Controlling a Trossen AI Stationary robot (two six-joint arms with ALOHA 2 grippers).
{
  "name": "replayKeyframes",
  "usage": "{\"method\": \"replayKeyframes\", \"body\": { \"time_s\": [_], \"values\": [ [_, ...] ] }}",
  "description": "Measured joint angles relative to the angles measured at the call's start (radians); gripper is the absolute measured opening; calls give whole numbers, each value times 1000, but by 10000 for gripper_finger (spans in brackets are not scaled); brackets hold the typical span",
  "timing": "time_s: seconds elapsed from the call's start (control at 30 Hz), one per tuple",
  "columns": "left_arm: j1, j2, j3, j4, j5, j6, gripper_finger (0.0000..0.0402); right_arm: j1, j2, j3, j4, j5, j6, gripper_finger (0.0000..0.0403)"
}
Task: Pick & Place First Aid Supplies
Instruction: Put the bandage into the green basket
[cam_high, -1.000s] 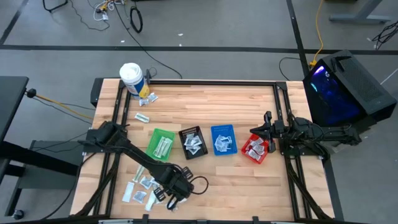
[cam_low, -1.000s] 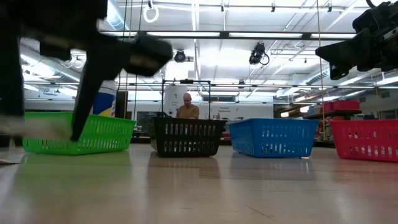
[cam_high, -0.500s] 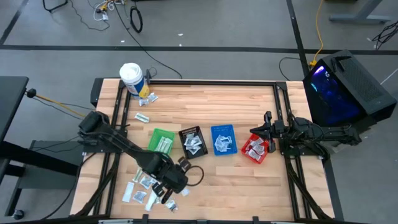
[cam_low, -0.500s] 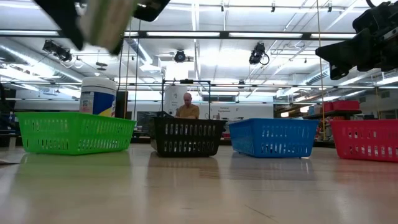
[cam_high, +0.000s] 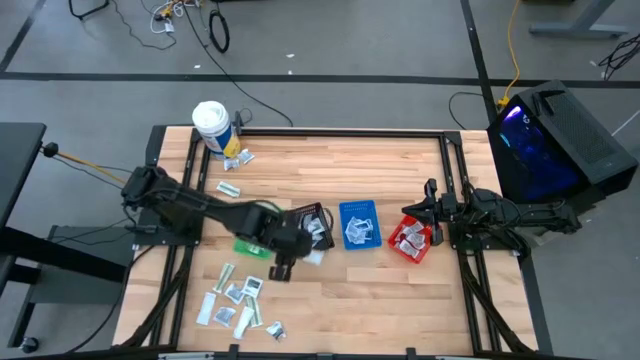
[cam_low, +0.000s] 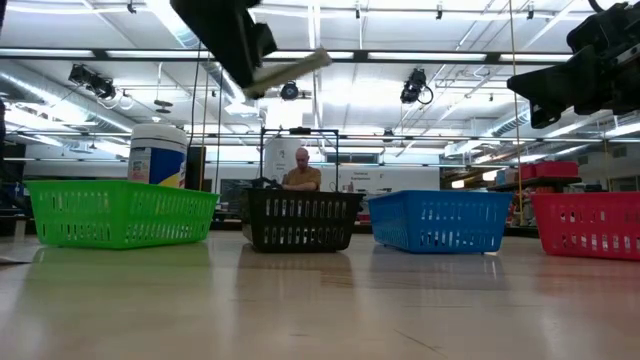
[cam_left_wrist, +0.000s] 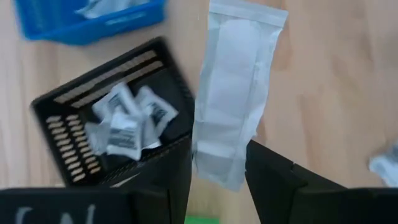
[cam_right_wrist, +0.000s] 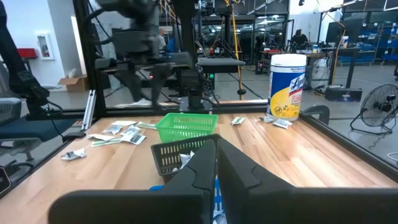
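The packet is up in the air, pinched by one end between the left gripper fingers, hanging over the wood just beside the black bin. It's long, flat, white, papery with a sealed rim, and in the low view it sticks out stiffly at a tilt, high above the bins. Only its end is held, so I'd say a quick swing could make it slide out or flop sideways. It also looks nearly as long as the bin is wide; released at a slant, it might catch the rim and end up on the table. The black bin already holds several small sachets, so it could perch on top of them too.

From above, the left gripper sits between the green bin and the black one, so a drop now would miss both. More packets lie loose near the front edge. The right gripper waits over by the red bin, fingers together, holding nothing.
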Motion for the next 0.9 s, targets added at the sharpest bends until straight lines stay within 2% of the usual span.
{"method": "replayKeyframes", "body": {
  "time_s": [0.27,0.53,0.77,0.9],
  "values": [
    [85,0,0,0,1,-169,149,0,0,0,0,0,0,23],
    [94,0,1,-10,15,-170,149,0,0,0,0,0,0,23],
    [103,0,1,-15,48,-272,149,0,0,0,0,0,0,23],
    [110,-18,2,-19,65,-392,149,0,0,0,0,0,0,23]
  ]
}}
